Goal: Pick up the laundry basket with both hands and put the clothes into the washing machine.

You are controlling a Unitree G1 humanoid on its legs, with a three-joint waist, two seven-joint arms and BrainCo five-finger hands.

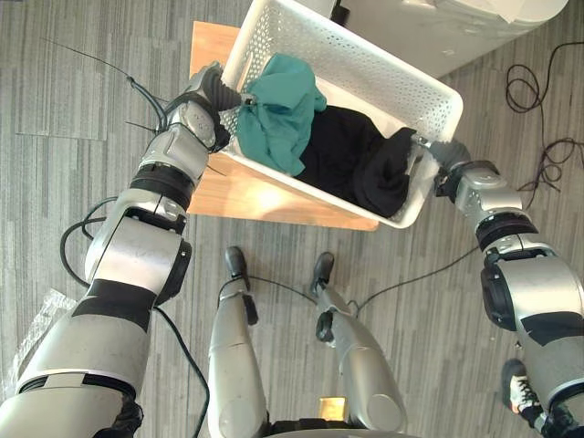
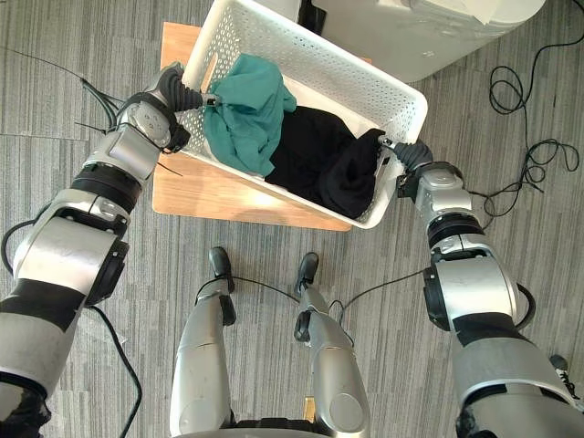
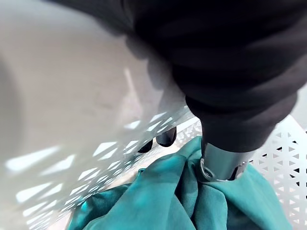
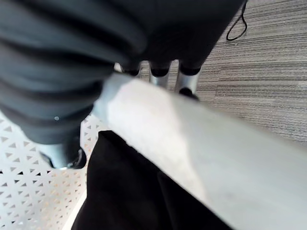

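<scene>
Fingers (image 4: 188, 80) of the left hand (image 1: 222, 91) and right hand (image 1: 440, 151), before the white washing machine (image 1: 438, 27) and over the light wooden tabletop (image 1: 246, 196), curl round opposite end rims of the tilted white perforated plastic laundry basket (image 1: 365, 66), which holds a black garment (image 1: 351, 151) and a crumpled teal garment (image 1: 283, 109).
</scene>
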